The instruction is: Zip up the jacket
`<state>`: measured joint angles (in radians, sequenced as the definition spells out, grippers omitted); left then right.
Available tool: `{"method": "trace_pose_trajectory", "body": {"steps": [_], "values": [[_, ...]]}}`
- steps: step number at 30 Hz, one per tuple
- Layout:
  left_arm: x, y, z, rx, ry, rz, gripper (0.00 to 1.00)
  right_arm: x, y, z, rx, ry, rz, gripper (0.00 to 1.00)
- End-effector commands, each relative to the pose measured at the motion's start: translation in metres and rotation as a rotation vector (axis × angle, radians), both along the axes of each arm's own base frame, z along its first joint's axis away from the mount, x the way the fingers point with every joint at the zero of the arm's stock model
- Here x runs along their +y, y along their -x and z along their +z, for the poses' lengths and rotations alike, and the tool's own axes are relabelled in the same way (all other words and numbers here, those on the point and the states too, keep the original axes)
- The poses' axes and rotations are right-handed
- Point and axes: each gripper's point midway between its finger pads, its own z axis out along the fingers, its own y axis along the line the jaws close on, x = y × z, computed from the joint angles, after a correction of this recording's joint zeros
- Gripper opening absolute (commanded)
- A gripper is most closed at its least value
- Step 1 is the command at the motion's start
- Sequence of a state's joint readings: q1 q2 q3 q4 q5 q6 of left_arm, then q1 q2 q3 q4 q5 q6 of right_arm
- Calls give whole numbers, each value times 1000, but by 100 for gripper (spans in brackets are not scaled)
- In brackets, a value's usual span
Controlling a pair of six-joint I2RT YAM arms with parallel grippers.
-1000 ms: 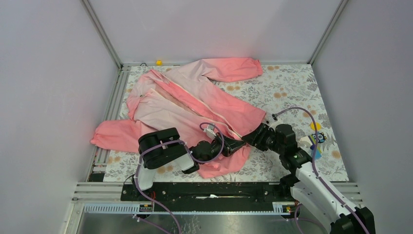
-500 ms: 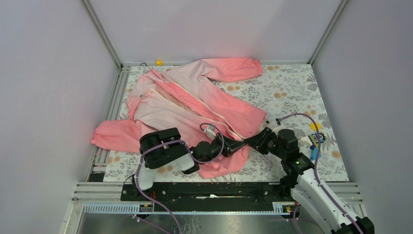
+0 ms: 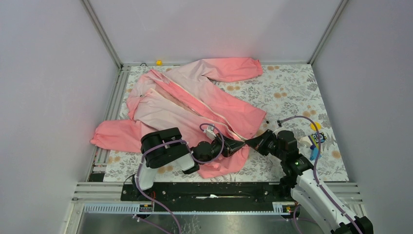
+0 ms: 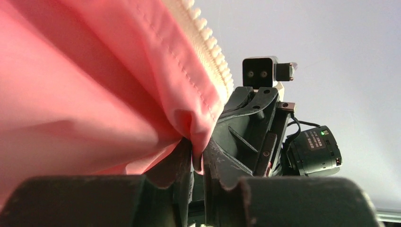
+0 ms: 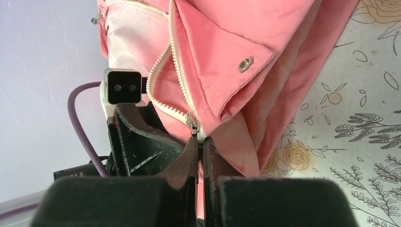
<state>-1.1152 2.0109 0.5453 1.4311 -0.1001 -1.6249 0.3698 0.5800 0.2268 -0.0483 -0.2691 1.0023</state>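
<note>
At the left gripper [image 3: 238, 146], the fingers were pressed together on a fold of the jacket [image 3: 195, 100], pinching its coral hem right beside the bottom end of the zipper [image 3: 214, 117]. In the left wrist view the cloth bunched between the fingertips [image 4: 187, 151] and the white teeth ran away above them.

Directly opposite, almost tip to tip, the right gripper [image 3: 257, 140] had its fingers closed on what looked like the small dark pull [image 5: 193, 124], which hung just above its fingertips [image 5: 189, 151].

I judged the task barely begun. The slider sat at the hem, the two rows of teeth [image 5: 172, 71] parted immediately beyond it, and from above the front lay open all the way to the pale collar. The hem was anchored and the pull gripped, so the whole run toward the collar was left to do.

A metal eyelet [image 5: 245, 64] showed on the flap to the right of the pull.

For writing, a small label [image 4: 314, 142] on the right arm's motor carried print too small to read. On the floral mat [image 3: 292, 87], right of the right gripper, a small yellow-and-blue object [image 3: 316, 139] showed no legible text.
</note>
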Motion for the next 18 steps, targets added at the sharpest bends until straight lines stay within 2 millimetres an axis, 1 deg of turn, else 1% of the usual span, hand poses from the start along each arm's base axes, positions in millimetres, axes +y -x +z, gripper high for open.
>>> {"method": "trace_pose_trajectory", "body": {"steps": [1, 3, 5, 7, 8, 9, 10, 12, 14, 16, 17, 18], "values": [[6, 12, 53, -83, 174, -42, 27, 3, -7, 16, -129, 18, 43, 0], [18, 17, 49, -112, 136, -46, 48, 6, -7, 19, -197, 36, 91, 0], [34, 23, 47, -143, 93, -34, 57, 8, -8, 21, -274, 70, 135, 0], [51, 28, 38, -144, 42, -23, 63, 5, -10, 21, -333, 119, 151, 0], [60, 32, 39, -151, 29, -21, 78, 5, -11, 23, -365, 130, 162, 0], [68, 36, 34, -154, 4, -26, 92, 5, -11, 23, -385, 143, 176, 0], [74, 40, 31, -162, -20, -36, 96, 7, -11, 24, -407, 149, 193, 0], [83, 47, 24, -195, -96, -66, 95, 9, -10, 25, -442, 156, 217, 0], [81, 52, 20, -265, -206, -132, 92, 9, -9, 26, -485, 172, 234, 0], [72, 49, 27, -390, -362, -197, 86, 8, -9, 27, -514, 191, 245, 0], [62, 40, 48, -479, -425, -211, 86, 8, -8, 28, -530, 197, 252, 0], [62, 37, 49, -529, -498, -237, 86, 8, -7, 30, -544, 200, 259, 0]]}}
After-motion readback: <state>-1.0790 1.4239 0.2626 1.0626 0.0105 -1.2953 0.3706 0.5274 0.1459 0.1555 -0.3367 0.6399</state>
